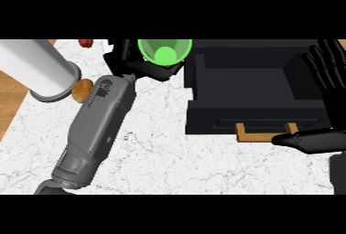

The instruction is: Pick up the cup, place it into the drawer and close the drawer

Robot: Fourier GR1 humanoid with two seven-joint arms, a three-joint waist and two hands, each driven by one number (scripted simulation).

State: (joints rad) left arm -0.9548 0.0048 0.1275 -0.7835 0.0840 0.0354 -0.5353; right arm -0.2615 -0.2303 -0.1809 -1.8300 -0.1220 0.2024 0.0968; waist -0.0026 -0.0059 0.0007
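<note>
I see the cup (165, 51), bright green, its open mouth turned up toward me, a paler green floor showing inside. It sits at the far edge of the worktop (155, 151), just left of the open drawer (246, 87) and not inside it. My left robot hand (132, 63) is on it, dark fingers curled round the cup's lower left side, grasping it, the grey forearm running down to the lower left. The drawer is black, pulled out, with a wooden handle (265, 133) at its near face. My right robot hand (329, 64) stands at the right edge, fingers straight and up, released, resting. On the left, a large white cylinder (37, 68) stands upright, a small brown object (82, 90) beside it, and something red (86, 43) behind.
</note>
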